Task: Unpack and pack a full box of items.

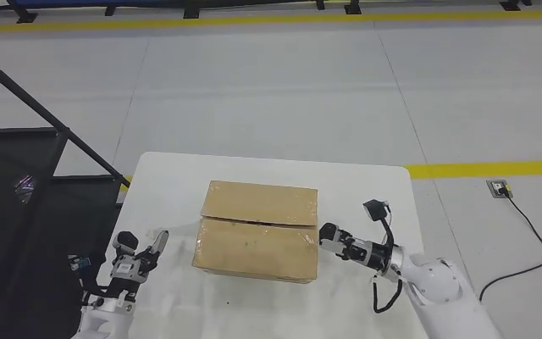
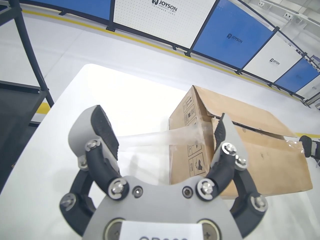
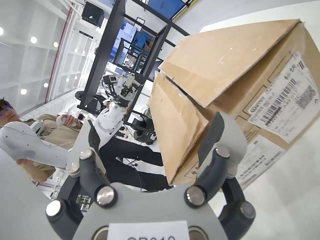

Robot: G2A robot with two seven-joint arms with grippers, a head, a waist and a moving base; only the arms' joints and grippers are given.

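A brown cardboard box [image 1: 257, 230] lies in the middle of the white table [image 1: 364, 191], its two top flaps meeting at a slightly parted seam. My left gripper [image 1: 144, 241] is open near the table's front left corner, apart from the box. A strip of clear tape [image 2: 160, 137] stretches from the box's [image 2: 250, 156] end face to one of the left gripper's [image 2: 161, 116] fingers [image 2: 106, 131]. My right gripper [image 1: 325, 239] stands open at the box's right end. Its [image 3: 155, 123] fingers straddle the corner of the near flap [image 3: 175, 126], which is lifted a little off the box [image 3: 262, 81].
A black metal rack [image 1: 38, 203] with a dark shelf stands just left of the table. Bare tabletop lies behind the box and on both sides of it. The table's front edge is close to both arms.
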